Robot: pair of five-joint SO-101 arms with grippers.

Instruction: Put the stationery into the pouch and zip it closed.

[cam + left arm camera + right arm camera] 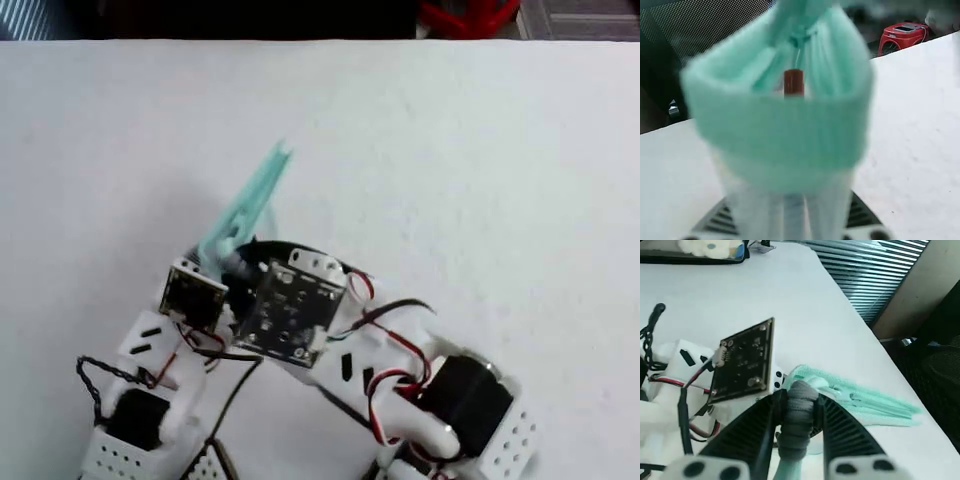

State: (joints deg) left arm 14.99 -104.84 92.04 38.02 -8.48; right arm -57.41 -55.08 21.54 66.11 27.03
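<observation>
Work surface: a white table [480, 150] with a matte, faintly speckled top. Its far edge runs straight across the high view, with dark floor behind it. In the right wrist view, a dark flat object [690, 257] lies at a distant edge of the table and carries a white fluffy item [707, 246]. The mint-green pouch [245, 205] extends over the middle of the top. Contact with the surface cannot be determined.

On my left wrist view the pouch [785, 135] is a blur, cut off at twelve o'clock; the red-tipped pen [793, 82] inside shows partly. Overhead, the pouch's seven o'clock end hides under circuit boards [290, 305].
</observation>
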